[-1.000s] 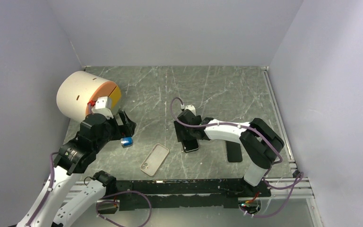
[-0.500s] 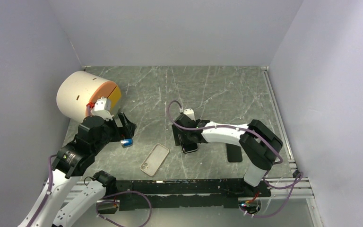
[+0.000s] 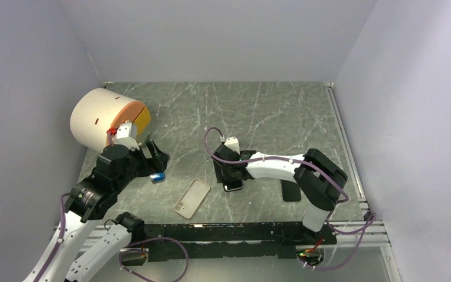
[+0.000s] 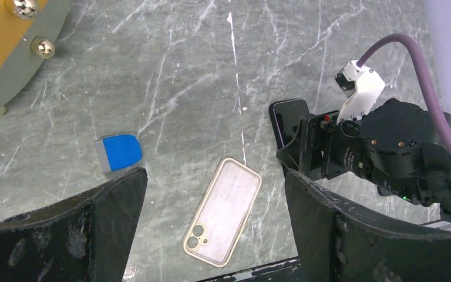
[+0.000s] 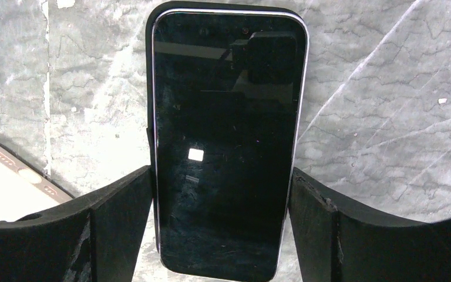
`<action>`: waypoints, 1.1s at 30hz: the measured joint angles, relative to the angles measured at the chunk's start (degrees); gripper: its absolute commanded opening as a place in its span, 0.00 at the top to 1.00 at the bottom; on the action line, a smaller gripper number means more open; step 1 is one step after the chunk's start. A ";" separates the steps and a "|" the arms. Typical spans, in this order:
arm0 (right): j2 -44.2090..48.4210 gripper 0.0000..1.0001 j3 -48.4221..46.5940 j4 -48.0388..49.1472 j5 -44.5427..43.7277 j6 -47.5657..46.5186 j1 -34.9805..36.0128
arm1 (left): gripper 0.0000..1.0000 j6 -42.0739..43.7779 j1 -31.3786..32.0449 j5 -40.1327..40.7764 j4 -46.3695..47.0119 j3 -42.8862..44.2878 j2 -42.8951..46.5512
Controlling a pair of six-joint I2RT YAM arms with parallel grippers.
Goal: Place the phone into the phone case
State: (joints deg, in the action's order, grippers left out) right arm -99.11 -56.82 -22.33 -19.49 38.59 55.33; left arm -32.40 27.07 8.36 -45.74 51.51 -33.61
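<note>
Right gripper (image 5: 220,191) straddled the black phone (image 5: 226,117), fingers (image 5: 117,217) at both long edges; whether they pinched it I could not tell. Left gripper (image 4: 214,185) hung spread wide to the back left of the beige phone case (image 4: 223,210), which lay flat on the marble table (image 3: 270,111) near that phone.

Walls (image 3: 211,35) stood plain pale lavender on three sides | tabletop (image 3: 270,111) was grey-green marble, white-veined | light was even

Big beige cylinder (image 3: 97,117), orange face, back left on grey marbled table (image 3: 270,111); small blue block (image 3: 157,176) nearby.
</note>
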 measured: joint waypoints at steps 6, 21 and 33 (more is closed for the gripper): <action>1.18 0.24 1.70 1.79 -0.07 -0.02 0.13 | 0.10 -0.98 0.00 -1.31 0.02 -0.07 -0.61; 11.15 0.30 11.63 4.85 0.33 -0.13 0.55 | 0.19 -12.74 0.00 -18.64 8.24 -6.34 -17.31; 21.59 0.33 12.00 5.25 1.70 -0.70 0.55 | 0.21 -19.08 0.00 -28.46 22.88 -9.05 -26.77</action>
State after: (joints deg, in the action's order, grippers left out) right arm -77.52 -44.82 -17.08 -17.78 37.89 55.88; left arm -51.48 27.07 -20.10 -22.85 42.46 -60.38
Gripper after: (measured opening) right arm 0.777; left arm 0.789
